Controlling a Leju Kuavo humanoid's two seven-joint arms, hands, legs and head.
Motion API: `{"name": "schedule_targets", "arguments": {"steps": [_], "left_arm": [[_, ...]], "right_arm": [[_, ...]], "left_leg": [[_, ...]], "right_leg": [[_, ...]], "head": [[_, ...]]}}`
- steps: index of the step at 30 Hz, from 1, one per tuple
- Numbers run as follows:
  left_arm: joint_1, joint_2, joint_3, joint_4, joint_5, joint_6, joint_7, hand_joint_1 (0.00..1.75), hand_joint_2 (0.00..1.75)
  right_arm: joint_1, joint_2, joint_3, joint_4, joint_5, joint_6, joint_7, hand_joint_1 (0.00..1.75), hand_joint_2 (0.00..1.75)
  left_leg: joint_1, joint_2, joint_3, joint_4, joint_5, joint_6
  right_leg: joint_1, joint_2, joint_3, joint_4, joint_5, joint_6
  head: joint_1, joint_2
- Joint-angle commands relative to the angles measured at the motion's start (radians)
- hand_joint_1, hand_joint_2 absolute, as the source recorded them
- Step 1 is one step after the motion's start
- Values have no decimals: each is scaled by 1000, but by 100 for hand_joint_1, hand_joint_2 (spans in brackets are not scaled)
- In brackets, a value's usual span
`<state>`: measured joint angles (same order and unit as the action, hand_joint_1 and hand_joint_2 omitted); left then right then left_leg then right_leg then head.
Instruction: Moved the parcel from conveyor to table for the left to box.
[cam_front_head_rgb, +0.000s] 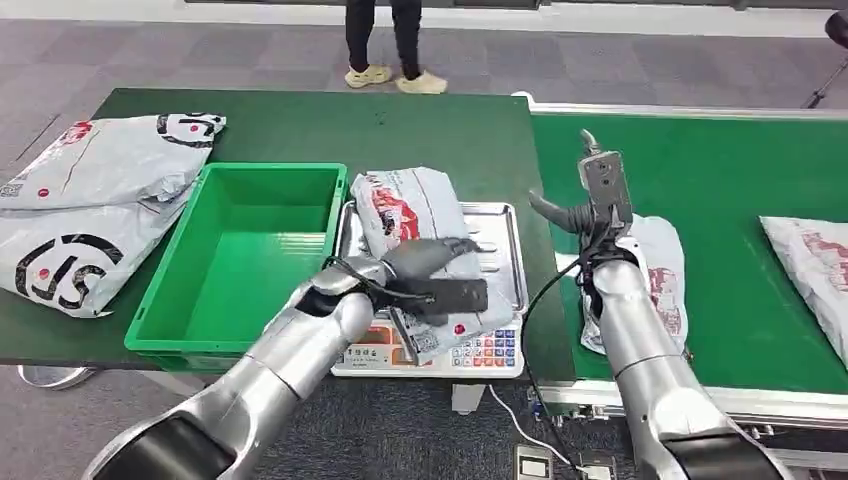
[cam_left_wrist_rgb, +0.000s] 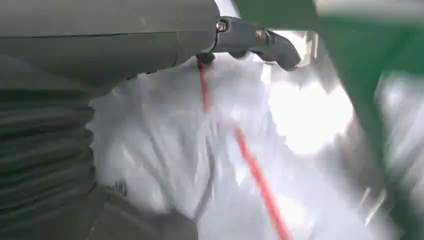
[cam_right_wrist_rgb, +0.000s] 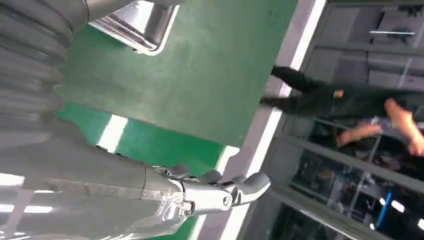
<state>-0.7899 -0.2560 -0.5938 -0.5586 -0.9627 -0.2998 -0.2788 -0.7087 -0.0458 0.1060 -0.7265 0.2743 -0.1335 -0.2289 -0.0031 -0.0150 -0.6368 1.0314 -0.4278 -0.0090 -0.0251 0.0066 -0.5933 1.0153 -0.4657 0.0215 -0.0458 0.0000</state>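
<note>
A grey parcel (cam_front_head_rgb: 405, 205) with red print lies on the steel tray of a scale (cam_front_head_rgb: 505, 225) on the green table. My left hand (cam_front_head_rgb: 440, 275) lies across the parcel's near half, thumb and dark fingers spread apart on top of it. In the left wrist view the blurred parcel (cam_left_wrist_rgb: 165, 150) sits right beneath that hand (cam_left_wrist_rgb: 125, 45), whose thumb (cam_left_wrist_rgb: 260, 42) is bent. My right hand (cam_front_head_rgb: 600, 195) stands raised over the conveyor's left edge, fingers apart and holding nothing. The right wrist view shows this hand (cam_right_wrist_rgb: 150, 190) bare.
A green bin (cam_front_head_rgb: 240, 250) stands just left of the scale. Large grey parcels (cam_front_head_rgb: 90, 200) lie at the table's left end. On the conveyor (cam_front_head_rgb: 720, 180) one parcel (cam_front_head_rgb: 665, 260) lies beside my right forearm and another (cam_front_head_rgb: 815, 260) at the right edge. A person (cam_front_head_rgb: 385, 40) stands beyond the table.
</note>
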Motion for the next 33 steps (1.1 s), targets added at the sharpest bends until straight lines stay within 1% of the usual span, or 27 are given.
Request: {"name": "schedule_targets", "arguments": {"steps": [1,3,4,5,6,7,8,9,11,14,16,17,19,21,23,29,30,31,33], "left_arm": [[-109,33,-244,222,-47,-61,-25,0,175],[-108,36,-261,230,-48,-91,-61,0,175],[-109,36,-265,234,-43,-101,-69,159,175],[-114,34,-274,241,-38,-130,-90,175,175],[-117,32,-268,245,-25,-154,-102,175,175],[-120,31,-268,245,-21,-164,-108,175,175],[-122,31,-268,245,-21,-166,-109,175,175],[-124,32,-266,240,-16,-162,-113,175,175],[-144,28,-251,227,5,-146,-117,175,175],[-152,27,-251,225,9,-156,-116,175,175],[-157,33,-220,199,43,-98,-125,175,175],[-176,36,-205,186,65,-92,-131,175,175],[-202,48,-165,139,115,-55,-145,175,175],[-239,69,-121,28,184,-28,-153,175,175],[-252,101,-110,-123,258,-79,-93,175,175],[-234,109,-120,-141,264,-83,-83,175,175],[-232,109,-119,-146,273,-58,-91,175,175],[-241,106,-110,-168,290,-34,-102,175,175],[-258,113,-108,-292,338,-36,-67,175,175]], "right_arm": [[-122,48,-44,232,-18,14,-15,0,175],[-142,54,-35,243,-25,26,-12,0,175],[-155,54,-30,253,-30,32,-7,0,175],[-165,52,-23,257,-32,36,-3,0,175],[-167,48,-18,257,-34,44,-3,0,175],[-167,44,-17,255,-35,47,-3,0,175],[-166,42,-17,256,-35,47,-3,0,175],[-161,39,-18,249,-39,48,-6,0,175],[-137,26,-17,226,-50,55,-11,0,175],[-129,22,-16,220,-52,57,-13,0,175],[-112,15,-11,201,-62,61,-17,0,175],[-97,8,-7,190,-67,67,-19,0,175],[-81,-1,4,171,-72,76,-24,0,175],[-71,-10,9,156,-86,85,-28,0,175],[-75,-16,13,154,-106,93,-24,0,175],[-77,-15,14,154,-109,93,-23,0,175],[-79,-15,16,157,-110,93,-22,0,175],[-85,-14,11,158,-116,90,-19,0,175],[-87,-25,4,157,-129,79,-15,0,175]], "left_leg": [[1,3,2,-1,-1,-1],[0,3,3,-1,-1,-1],[0,4,3,-2,-1,-1],[0,3,2,-1,-1,-1],[0,6,4,-2,-1,-1],[0,3,2,-1,0,-1],[0,5,3,-2,0,-1],[0,3,2,-1,0,-1],[1,1,2,-1,0,-1],[1,0,4,-2,1,-1],[0,1,4,-2,1,0],[1,2,5,-3,1,0],[1,0,5,-2,1,-1],[1,-2,1,1,1,-1],[2,-1,0,1,1,-1],[0,1,2,0,1,0],[1,2,4,-1,1,-1],[0,1,2,0,1,0],[1,0,0,1,1,0]], "right_leg": [[1,1,1,-1,0,-2],[1,2,2,-1,0,-2],[1,3,2,-1,0,-2],[0,2,1,0,0,-1],[1,4,2,-1,1,-2],[0,2,1,0,0,-1],[1,4,2,-1,1,-2],[1,2,2,-1,0,-2],[1,0,3,-1,0,-1],[1,-2,5,-2,0,-2],[1,-1,4,-2,0,-2],[1,0,6,-3,1,-2],[2,-2,6,-3,1,-3],[2,-3,2,0,0,-2],[2,-3,1,1,0,-3],[1,0,2,0,0,-2],[1,0,4,-1,0,-2],[1,0,2,0,0,-1],[1,-1,1,1,0,-1]], "head": [[0,0],[0,0],[0,0],[0,0],[0,0],[0,0],[0,0],[0,0],[0,0],[0,0],[0,0],[0,0],[0,0],[0,0],[0,0],[0,0],[0,0],[0,0],[0,0]]}}
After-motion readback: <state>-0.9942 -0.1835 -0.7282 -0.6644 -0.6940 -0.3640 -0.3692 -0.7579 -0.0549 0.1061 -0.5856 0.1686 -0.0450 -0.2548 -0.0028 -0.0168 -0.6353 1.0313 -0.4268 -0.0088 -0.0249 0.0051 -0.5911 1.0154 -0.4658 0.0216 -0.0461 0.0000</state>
